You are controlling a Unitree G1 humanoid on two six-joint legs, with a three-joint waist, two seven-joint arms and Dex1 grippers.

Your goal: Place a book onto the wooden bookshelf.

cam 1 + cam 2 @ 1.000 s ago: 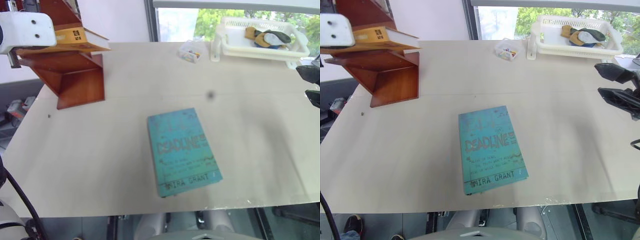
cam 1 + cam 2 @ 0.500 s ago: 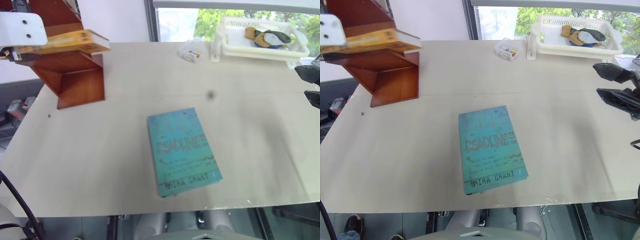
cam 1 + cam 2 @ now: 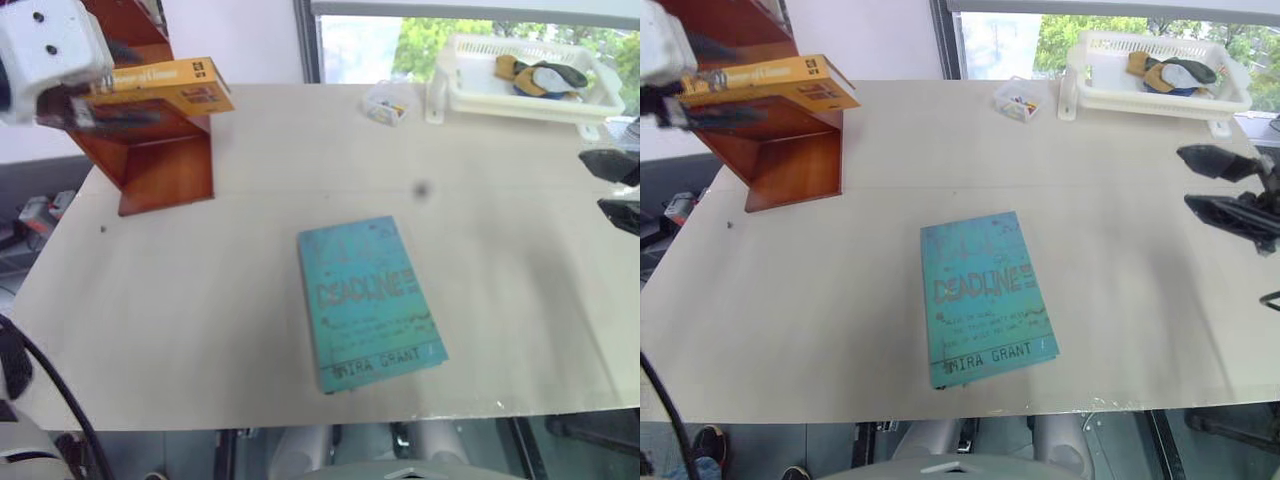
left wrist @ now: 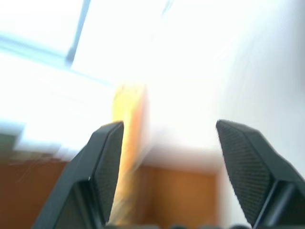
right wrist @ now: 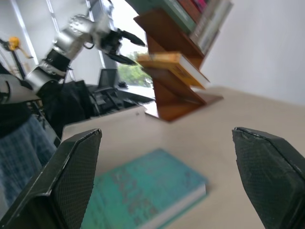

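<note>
- With the yellow paperback (image 3: 770, 83) resting on the wooden bookshelf (image 3: 790, 160), I hold my left gripper (image 5: 121, 45) open and empty beside it.
- My right gripper (image 3: 1230, 190) idles open, empty.

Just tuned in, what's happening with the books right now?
The yellow book lies on the bookshelf at the table's far left corner. The left hand is open beside it, holding nothing. The right hand hovers open over the table's right edge. The teal book lies flat mid-table, untouched.
</note>
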